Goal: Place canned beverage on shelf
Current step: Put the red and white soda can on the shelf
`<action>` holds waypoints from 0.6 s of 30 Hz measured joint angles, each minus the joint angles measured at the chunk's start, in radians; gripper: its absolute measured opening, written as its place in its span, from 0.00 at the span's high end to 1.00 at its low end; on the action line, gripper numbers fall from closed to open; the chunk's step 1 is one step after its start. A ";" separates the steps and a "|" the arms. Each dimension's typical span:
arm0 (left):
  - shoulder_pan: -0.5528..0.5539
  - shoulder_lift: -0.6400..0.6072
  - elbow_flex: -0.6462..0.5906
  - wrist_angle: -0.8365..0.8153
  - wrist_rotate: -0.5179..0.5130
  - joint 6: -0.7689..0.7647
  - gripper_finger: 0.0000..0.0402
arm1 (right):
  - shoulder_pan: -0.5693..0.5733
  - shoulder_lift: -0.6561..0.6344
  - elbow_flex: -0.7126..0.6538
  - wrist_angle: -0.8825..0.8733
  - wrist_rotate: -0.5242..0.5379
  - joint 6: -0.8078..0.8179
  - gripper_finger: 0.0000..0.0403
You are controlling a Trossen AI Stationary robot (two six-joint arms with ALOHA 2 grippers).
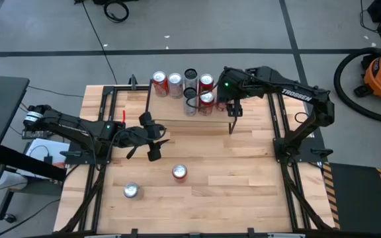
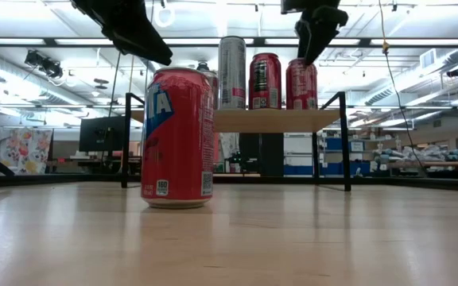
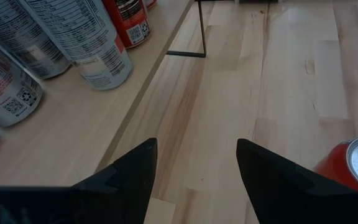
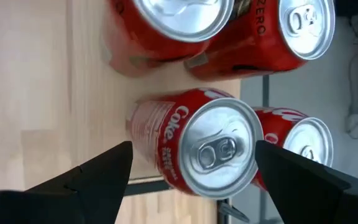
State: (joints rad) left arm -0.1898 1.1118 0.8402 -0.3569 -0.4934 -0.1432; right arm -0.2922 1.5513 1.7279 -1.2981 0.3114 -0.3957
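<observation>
Releasing: right gripper (image 4: 191,165) hovers above the shelf (image 1: 177,109), jaws spread wide around a Coke can (image 4: 197,149) standing on the plank, not gripping it.
Shelf: eight cans stand on it.
Advice: lift straight up, keeping both jaws clear of neighbouring cans.
Left gripper (image 1: 152,137): jaws half open, empty, in front of the shelf.
Desk (image 1: 243,192): a red can (image 1: 179,172) and a silver can (image 1: 131,191) wait before the shelf.
</observation>
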 joint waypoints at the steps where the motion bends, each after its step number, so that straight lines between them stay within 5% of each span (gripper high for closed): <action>1: 0.000 0.000 0.000 0.000 0.000 0.000 0.43 | 0.008 0.000 0.000 -0.002 0.014 0.000 0.14; 18: 0.000 0.000 0.000 0.008 0.000 -0.009 0.43 | 0.034 -0.018 0.000 0.033 -0.009 0.046 0.14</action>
State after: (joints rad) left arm -0.1898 1.1118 0.8402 -0.3485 -0.4931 -0.1517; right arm -0.2579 1.5333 1.7283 -1.2655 0.3023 -0.3497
